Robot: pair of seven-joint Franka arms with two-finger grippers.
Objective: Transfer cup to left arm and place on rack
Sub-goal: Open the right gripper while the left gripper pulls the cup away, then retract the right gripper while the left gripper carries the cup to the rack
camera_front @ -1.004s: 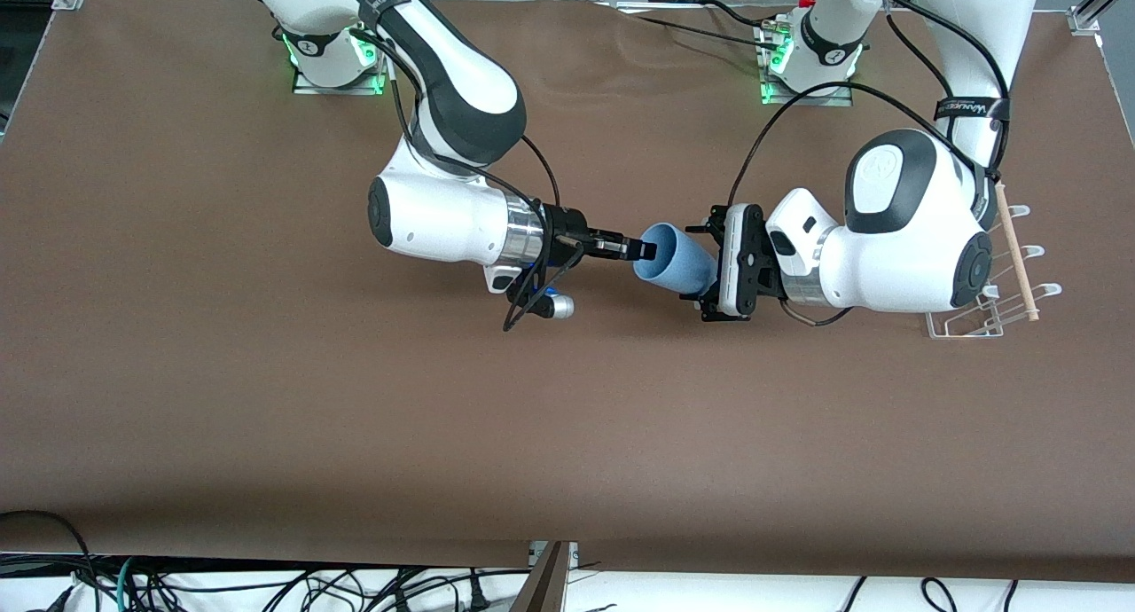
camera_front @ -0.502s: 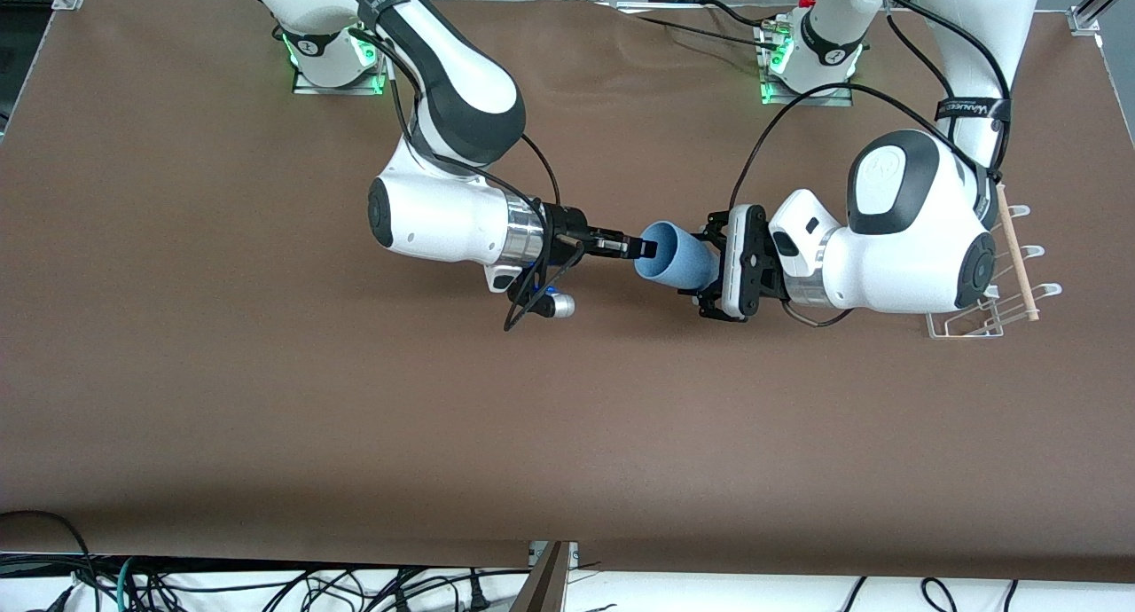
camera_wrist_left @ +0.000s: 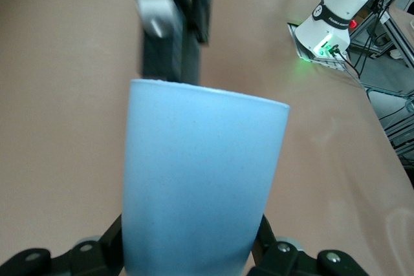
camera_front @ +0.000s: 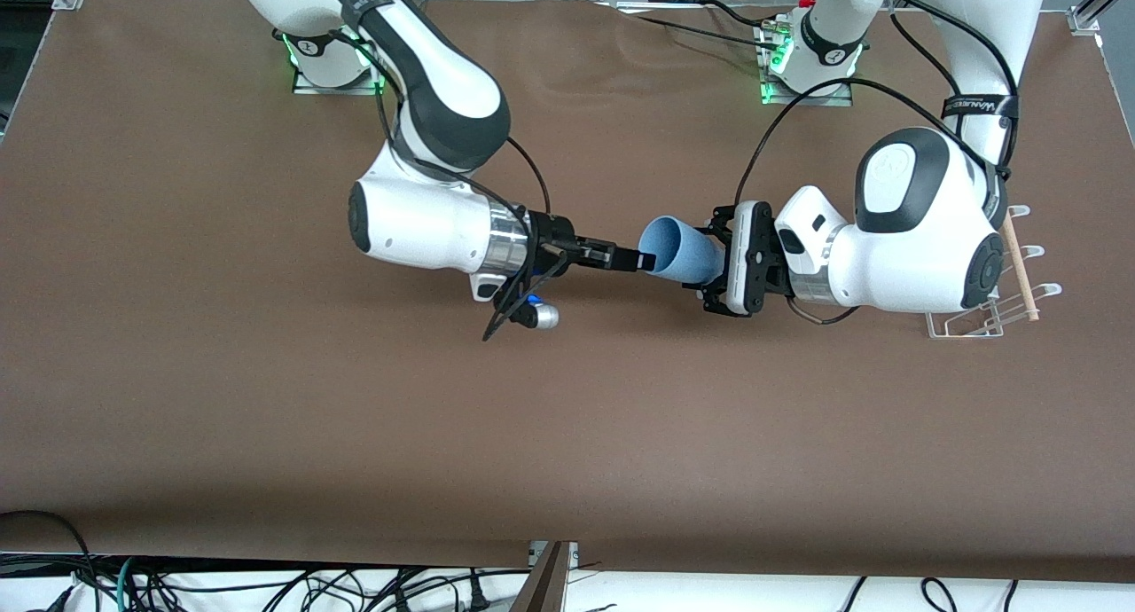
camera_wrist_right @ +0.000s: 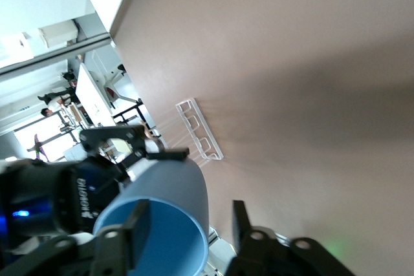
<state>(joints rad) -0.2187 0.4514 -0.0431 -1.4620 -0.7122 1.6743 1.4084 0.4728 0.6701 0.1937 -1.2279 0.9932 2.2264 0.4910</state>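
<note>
Light-blue cup [camera_front: 681, 250] hangs on its side over the middle of the table [camera_front: 266, 417], base clamped in the left claw [camera_front: 720, 259] so its mouth faces the giver. The right claw [camera_front: 640, 260], about half open, straddles the rim without pinching. The rack [camera_front: 993, 315] waits near the table's edge at the left arm's end.

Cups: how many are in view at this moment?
1. The light-blue cup is up over the middle of the table, between the two arms, its base in the left end effector; the right end effector is open at its rim. None seems hidden.
</note>
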